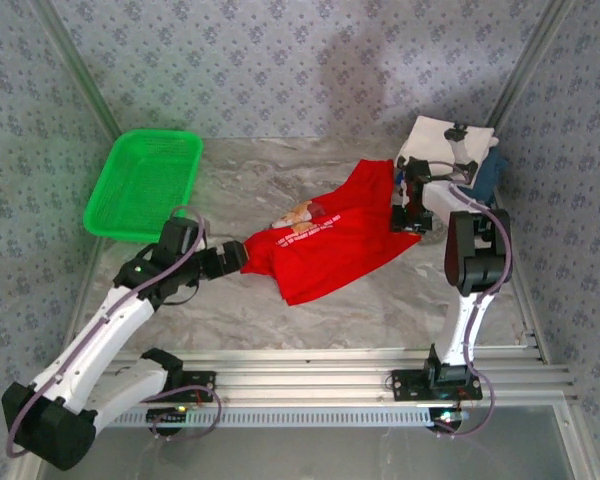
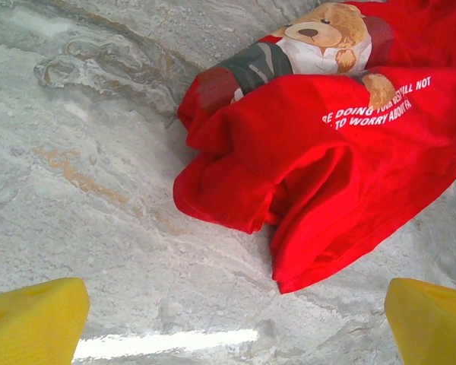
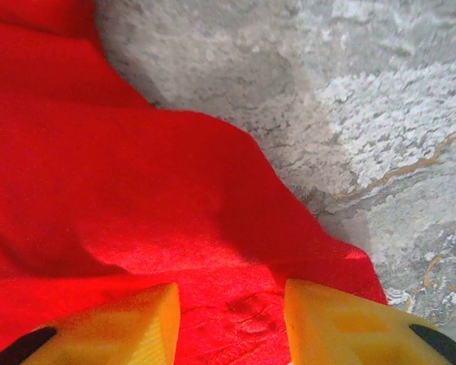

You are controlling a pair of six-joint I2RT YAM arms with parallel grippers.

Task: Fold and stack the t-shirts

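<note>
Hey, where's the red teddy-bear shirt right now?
In the top view the red shirt lies crumpled mid-table, between the left pincer and the right pincer, right of the green basket.

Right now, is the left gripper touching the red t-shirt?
Apart. Left wrist view: bare table lies between the left gripper and the red t-shirt.

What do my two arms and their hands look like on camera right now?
The left arm and right arm have white links, black joints and thin greyish cables looped alongside. The left hand and right hand have wedge-shaped yellow fingers; the right's show black patches at the base.
</note>
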